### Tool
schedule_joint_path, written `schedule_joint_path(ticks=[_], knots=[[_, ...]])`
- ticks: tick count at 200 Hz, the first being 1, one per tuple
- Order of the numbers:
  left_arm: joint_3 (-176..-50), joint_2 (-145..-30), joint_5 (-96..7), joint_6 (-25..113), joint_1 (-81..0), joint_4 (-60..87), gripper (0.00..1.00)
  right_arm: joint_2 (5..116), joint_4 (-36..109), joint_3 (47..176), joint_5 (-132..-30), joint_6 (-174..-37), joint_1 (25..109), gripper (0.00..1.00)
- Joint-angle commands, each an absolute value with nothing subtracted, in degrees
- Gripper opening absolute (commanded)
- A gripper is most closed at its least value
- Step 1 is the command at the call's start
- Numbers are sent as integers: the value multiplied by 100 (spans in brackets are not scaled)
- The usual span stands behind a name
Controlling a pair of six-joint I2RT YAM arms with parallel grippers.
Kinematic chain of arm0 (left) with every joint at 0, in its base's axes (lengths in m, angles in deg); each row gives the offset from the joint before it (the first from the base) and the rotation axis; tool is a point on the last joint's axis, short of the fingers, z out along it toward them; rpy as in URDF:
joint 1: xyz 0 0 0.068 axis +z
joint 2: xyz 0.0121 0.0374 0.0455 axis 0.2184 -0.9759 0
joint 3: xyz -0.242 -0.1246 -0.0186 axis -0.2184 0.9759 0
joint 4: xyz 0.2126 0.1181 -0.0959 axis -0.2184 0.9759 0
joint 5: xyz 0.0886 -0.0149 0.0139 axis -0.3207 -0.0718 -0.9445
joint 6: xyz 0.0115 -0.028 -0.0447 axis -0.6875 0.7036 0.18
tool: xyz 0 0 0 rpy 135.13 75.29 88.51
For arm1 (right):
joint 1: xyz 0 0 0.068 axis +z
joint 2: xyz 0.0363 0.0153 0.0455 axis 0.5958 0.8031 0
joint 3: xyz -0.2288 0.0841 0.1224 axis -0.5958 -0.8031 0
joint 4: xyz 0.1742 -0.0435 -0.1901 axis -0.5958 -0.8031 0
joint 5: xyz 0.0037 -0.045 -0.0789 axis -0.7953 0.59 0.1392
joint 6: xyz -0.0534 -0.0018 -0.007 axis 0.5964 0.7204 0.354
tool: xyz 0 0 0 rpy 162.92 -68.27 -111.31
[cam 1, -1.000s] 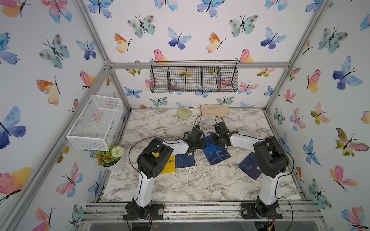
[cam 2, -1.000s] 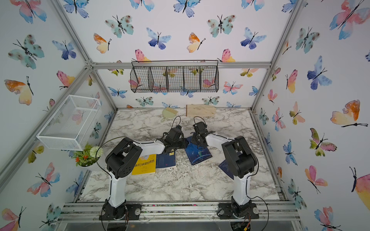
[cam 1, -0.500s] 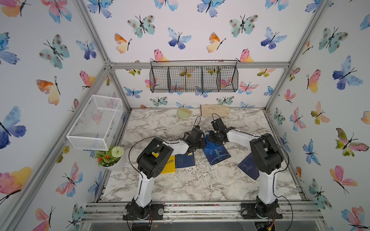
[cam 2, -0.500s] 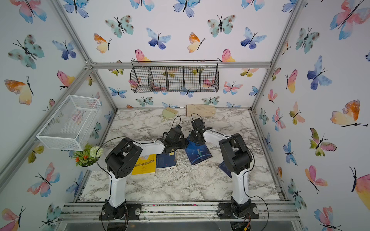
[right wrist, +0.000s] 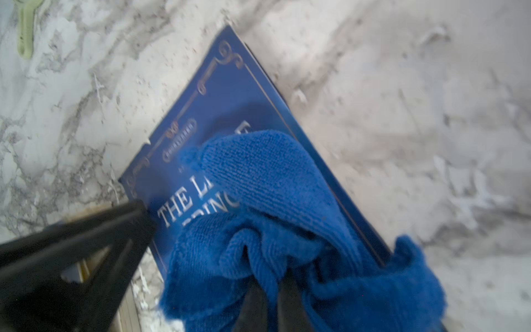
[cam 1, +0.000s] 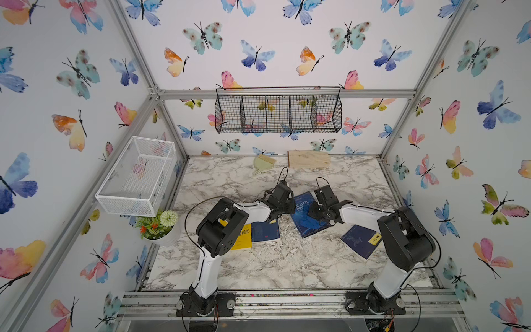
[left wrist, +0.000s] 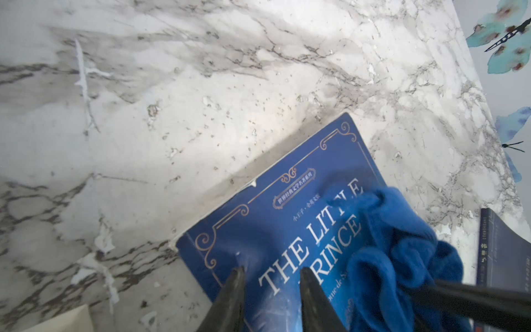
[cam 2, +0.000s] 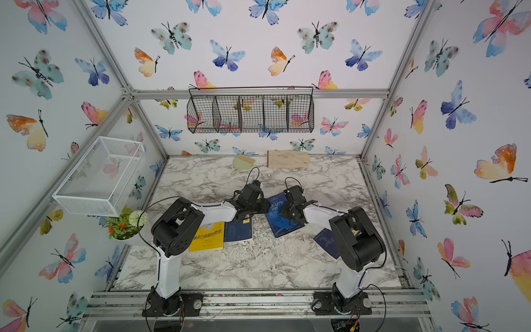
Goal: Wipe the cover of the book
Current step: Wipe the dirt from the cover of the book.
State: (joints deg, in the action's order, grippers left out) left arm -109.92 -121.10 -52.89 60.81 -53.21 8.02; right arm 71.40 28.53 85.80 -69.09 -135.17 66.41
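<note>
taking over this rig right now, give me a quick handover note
Left gripper: open, tips down on the Little Prince book near one corner, apparently pinning it flat on the table.
Right gripper: shut on the blue cloth, which lies bunched on the cover over part of the title.
Done: the cloth is gripped and on the cover; how much has been wiped cannot be told.
To do: sweep the cloth across the bare part of the cover, then lift both grippers clear.

Yellow book (cam 2: 207, 237), potted plant (cam 2: 126, 222), brush (cam 2: 242, 163)
</note>
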Motion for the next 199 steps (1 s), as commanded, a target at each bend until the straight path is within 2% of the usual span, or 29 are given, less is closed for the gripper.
schedule_joint_path(ticks=[1,37,70,106,140,199], knots=[[-10828,-12253,-5280,6100,-5331,1480,35,7670,1323,8036,-6893,-13652,6639,1],[-10829,-12255,-5246,6105,-5337,1464,35,8461,1172,9003,-6984,-13536,6636,1],[-10836,-12261,-5239,6109,-5334,1471,35,8707,1291,9126,-7195,-13621,6844,1],[-10844,-12293,-5213,6109,-5331,1467,35,8285,1550,8214,-7265,-14002,7465,1],[-10862,-12316,-5180,6111,-5331,1467,35,7723,1631,7642,-7267,-14291,7691,1],[-10871,-12305,-5210,6100,-5331,1495,34,7438,706,8125,-6365,-14053,7682,1]])
